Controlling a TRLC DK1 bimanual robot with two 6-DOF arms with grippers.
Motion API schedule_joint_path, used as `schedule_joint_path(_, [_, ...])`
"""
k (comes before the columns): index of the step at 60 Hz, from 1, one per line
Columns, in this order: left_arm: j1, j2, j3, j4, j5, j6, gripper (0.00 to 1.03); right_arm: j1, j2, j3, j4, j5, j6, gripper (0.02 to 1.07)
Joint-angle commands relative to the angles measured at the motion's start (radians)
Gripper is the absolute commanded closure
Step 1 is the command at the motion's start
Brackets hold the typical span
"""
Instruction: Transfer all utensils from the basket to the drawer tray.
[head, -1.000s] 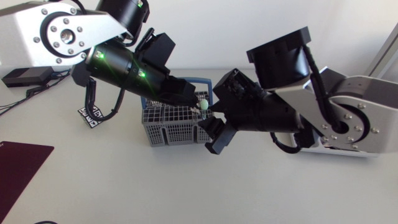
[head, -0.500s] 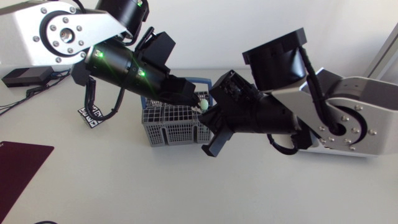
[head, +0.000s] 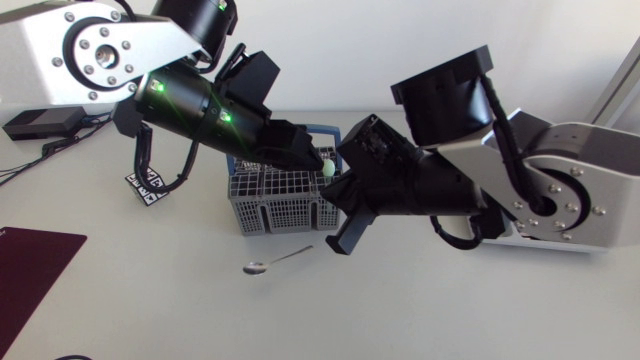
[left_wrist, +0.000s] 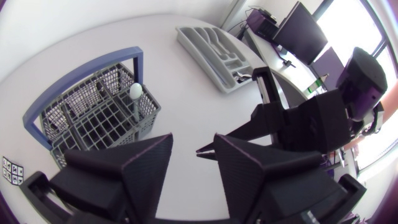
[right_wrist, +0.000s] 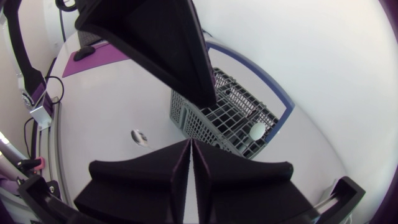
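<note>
My left gripper (left_wrist: 186, 149) hangs released and empty, the basket (left_wrist: 149, 116) ahead of it. My right gripper (right_wrist: 190, 142) is clenched on nothing, with a spoon (right_wrist: 139, 137) lying near its tips.

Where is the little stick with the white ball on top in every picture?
Head view: the white-tipped utensil stands at the right end of the basket.
Left wrist view: ahead of the left end effector, standing at the basket's edge.
Right wrist view: ahead of the right end effector, inside the basket, at.
Shared landmark: the grey basket with its blue handle.
</note>
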Motion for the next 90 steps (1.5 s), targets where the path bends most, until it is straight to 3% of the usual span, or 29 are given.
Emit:
schedule_joint_path(1, [0.01,-0.012,0.012,-0.003,0.01,-0.016,0.48,-0.031,0.041,-0.002,-0.04,-0.038,-0.005,0.96])
schedule_joint_path(7, [0.035,-0.027,0.001,-0.007,0.009,-0.002,0.48,-0.057,0.044,-0.031,-0.033,-0.09,-0.048,0.86])
schedule_joint_path(14, [0.096,-0.064,-0.045,-0.006,0.009,0.034,0.48,-0.06,0.058,-0.044,-0.031,-0.098,-0.082,0.8])
schedule_joint_path(26, [0.193,-0.115,-0.136,-0.003,0.005,0.089,0.43,-0.024,0.129,-0.019,-0.036,-0.118,-0.14,0.6])
schedule_joint_path(45, [0.357,-0.254,-0.341,0.069,0.002,0.185,0.39,0.093,0.371,0.143,-0.093,-0.122,-0.28,0.34])
schedule_joint_path(60, [0.443,-0.3,-0.505,0.131,0.002,0.276,0.38,0.128,0.572,0.323,-0.157,-0.121,-0.405,0.32])
schedule_joint_path(90, [0.559,-0.339,-0.703,0.253,0.002,0.457,0.26,0.179,0.897,0.682,-0.43,-0.121,-0.599,0.32])
